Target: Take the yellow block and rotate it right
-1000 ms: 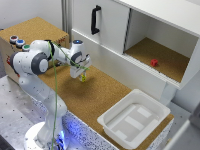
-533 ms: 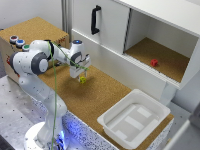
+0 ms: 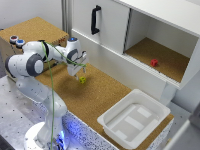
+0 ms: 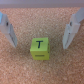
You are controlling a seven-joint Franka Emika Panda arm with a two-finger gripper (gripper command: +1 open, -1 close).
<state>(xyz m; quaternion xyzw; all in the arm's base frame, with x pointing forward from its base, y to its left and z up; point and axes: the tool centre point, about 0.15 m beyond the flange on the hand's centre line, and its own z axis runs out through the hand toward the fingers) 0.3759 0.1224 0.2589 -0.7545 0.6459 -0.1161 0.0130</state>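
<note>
Yellow block (image 4: pixel 40 49) lies on the cork tabletop (image 3: pixel 105 95), toward its rear edge, below the gripper (image 4: pixel 40 31), whose fingers stand apart. Descent should centre the block between both fingers before closing.

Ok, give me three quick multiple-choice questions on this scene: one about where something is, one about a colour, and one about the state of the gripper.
1. Where is the small red block?
A. In the white tray
B. Inside the open cabinet compartment
C. Under the gripper

2. What colour is the block marked T?
A. Yellow-green
B. Blue
C. Red

3. How does the gripper stand?
A. Shut on the yellow block
B. Open, with the block below its fingers, untouched
C. Open over the tray

Answers:
1 B: the exterior view shows it on the cork floor of the open cabinet, not in the white tray.
2 A: the wrist view shows a yellow-green cube.
3 B: both fingers stand clear above the block.
</note>
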